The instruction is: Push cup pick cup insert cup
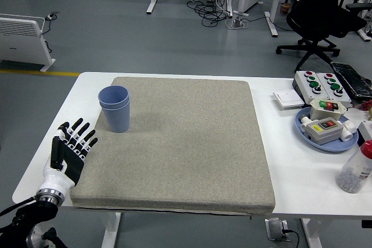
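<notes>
Two blue cups [115, 108] look nested already, upright on the mat's [192, 143] far-left part. Left hand [68, 154] sits near the mat's left edge, fingers [81, 135] spread wide, holding nothing, clear of the stack. Right hand not visible. Judging by that, insert step looks done; next move is probably just pulling back off the surface [302, 172].

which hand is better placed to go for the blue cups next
Left. The left robot hand is open at the mat's near-left edge, close to the stacked blue cups. The right arm is out of view.
</notes>
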